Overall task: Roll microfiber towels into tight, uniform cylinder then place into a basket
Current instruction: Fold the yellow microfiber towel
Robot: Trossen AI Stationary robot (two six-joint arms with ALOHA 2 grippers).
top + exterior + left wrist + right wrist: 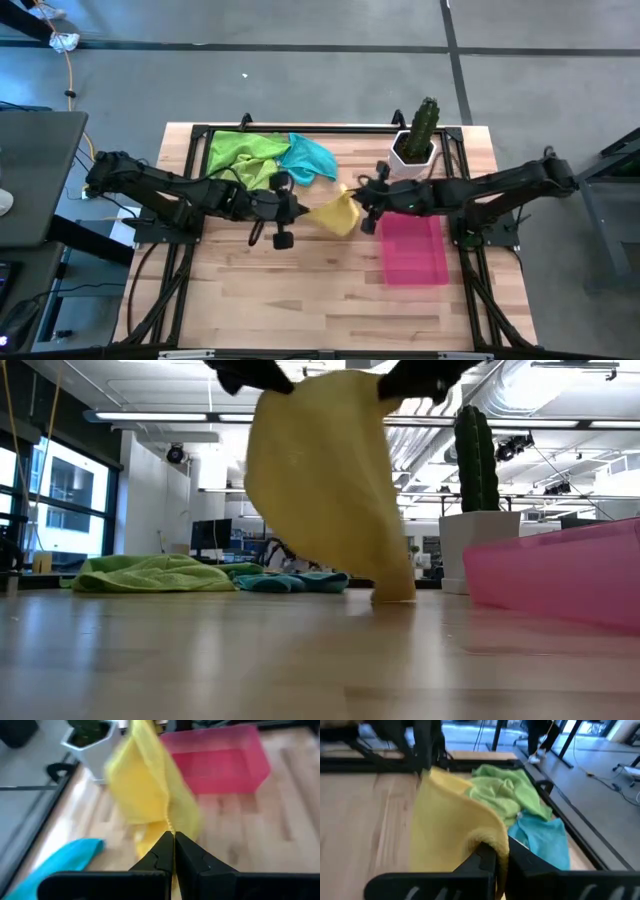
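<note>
Both pincers, left pincer (173,851) and right pincer (501,856), are clamped on the yellow towel (336,214), which hangs between them, probably to spread it flat above the tabletop (300,290).

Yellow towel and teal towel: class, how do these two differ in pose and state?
The yellow towel hangs lifted, only its bottom corner touching the table; the teal towel lies crumpled flat. The left gripper and right gripper pinch the yellow towel; nothing holds the teal one. Both are unrolled, outside the basket.
</note>
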